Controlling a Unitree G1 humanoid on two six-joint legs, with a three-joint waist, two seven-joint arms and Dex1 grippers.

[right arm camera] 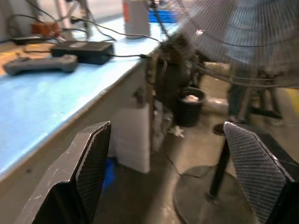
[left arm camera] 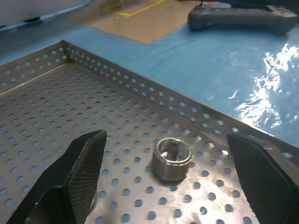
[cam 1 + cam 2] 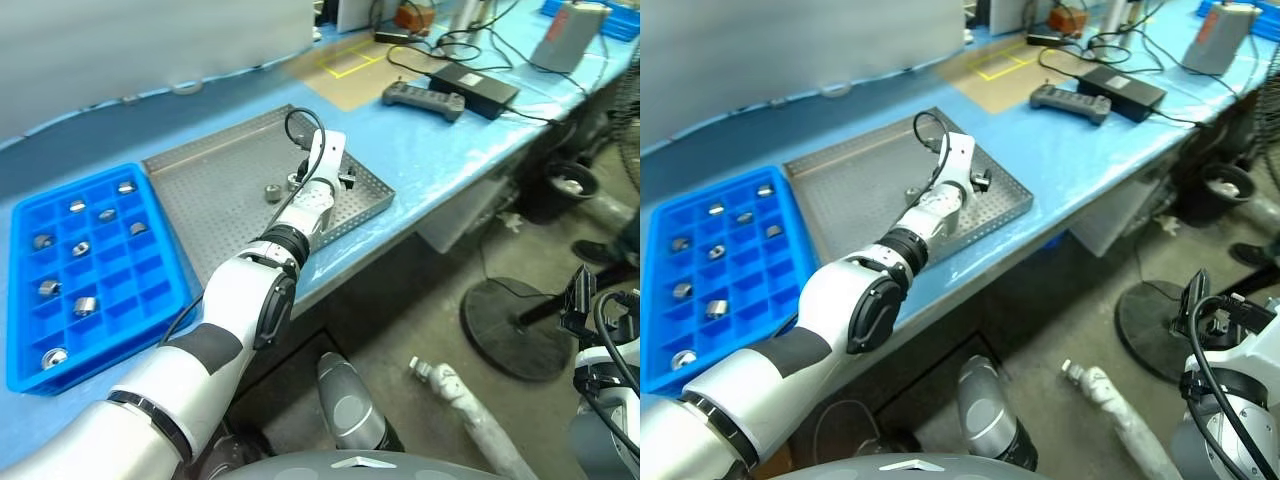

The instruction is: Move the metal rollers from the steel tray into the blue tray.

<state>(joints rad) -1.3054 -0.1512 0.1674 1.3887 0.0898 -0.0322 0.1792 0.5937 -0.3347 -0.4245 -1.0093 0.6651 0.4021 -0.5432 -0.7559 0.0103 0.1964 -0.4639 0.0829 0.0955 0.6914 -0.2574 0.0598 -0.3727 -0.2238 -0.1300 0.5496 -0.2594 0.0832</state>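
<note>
— Left arm? 
— Stretched over the steel tray (image 3: 220, 180), fingers (image 2: 81, 175) spread wide, empty, a metal roller (image 2: 172, 158) between them. 
— The blue tray (image 3: 150, 300)? 
— At nine o'clock of it, holding rollers. Right fingers (image 1: 91, 170) wide too.

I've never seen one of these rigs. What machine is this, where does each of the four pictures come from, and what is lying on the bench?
A two-armed humanoid robot. Two pictures come from its head, one from each wrist. On the blue bench lie a grey perforated steel tray and a bright blue plastic compartment tray holding several small silvery metal rollers. The left gripper hangs open, empty, either side of one roller in the steel tray. The right gripper, open and empty, points off the bench toward the floor.
</note>
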